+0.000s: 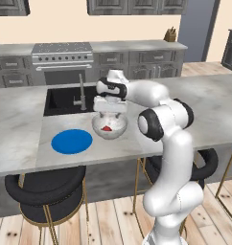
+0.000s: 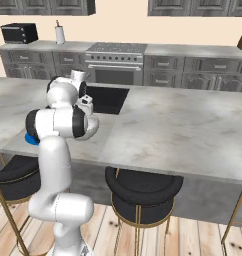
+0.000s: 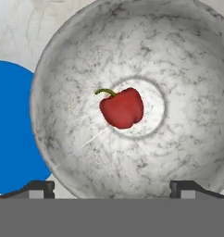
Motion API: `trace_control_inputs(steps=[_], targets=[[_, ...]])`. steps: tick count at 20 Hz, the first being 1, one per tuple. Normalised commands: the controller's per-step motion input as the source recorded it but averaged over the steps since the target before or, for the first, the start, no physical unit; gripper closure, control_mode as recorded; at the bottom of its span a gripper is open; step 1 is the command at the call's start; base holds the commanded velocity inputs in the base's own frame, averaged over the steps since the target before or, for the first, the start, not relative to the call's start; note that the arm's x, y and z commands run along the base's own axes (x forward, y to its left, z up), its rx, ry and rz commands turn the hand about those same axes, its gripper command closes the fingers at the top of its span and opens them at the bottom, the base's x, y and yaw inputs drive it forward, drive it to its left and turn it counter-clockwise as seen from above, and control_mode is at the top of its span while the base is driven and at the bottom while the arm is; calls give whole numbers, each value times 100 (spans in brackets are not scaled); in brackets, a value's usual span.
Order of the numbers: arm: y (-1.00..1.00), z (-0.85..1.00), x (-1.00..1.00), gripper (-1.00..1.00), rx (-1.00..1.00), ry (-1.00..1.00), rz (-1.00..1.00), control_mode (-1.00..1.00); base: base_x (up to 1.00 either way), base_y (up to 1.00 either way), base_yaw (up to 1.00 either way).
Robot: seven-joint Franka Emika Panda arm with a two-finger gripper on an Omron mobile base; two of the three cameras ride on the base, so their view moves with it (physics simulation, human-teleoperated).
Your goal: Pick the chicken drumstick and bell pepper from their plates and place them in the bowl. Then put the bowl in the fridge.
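The marble bowl (image 1: pixel 120 130) stands on the island counter just in front of the sink. The red bell pepper (image 1: pixel 107 128) lies at the bottom of the bowl (image 3: pixel 183 65); in the hand view the pepper (image 3: pixel 123 109) rests on its side with its green stem curling up-left. My gripper (image 1: pixel 110 114) hangs straight above the bowl, pointing down, open (image 3: pixel 112 190) and holding nothing. One blue plate (image 1: pixel 72 141) lies bare to the left of the bowl, its edge (image 3: pixel 12 129) almost touching the bowl's rim. The chicken drumstick and the fridge are out of view.
A black sink (image 1: pixel 65 99) with a faucet (image 1: pixel 81 93) lies behind the bowl. Black bar stools (image 1: pixel 45 189) stand under the counter's front edge. A stove (image 1: pixel 62 53) and grey cabinets line the back wall, and a knife block (image 1: pixel 170 34) sits at the far right.
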Motion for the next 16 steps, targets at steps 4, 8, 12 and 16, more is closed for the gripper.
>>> trace_control_inputs(steps=[4,8,12,16], targets=[[-13,0,-84,-100,0,-7,0,-100,0,0,0],[-10,-1,-85,-100,0,0,0,-100,0,0,0],[-7,-2,-93,-100,0,-10,0,-100,0,0,0],[-5,-4,-90,-100,0,-13,0,-100,0,0,0]])
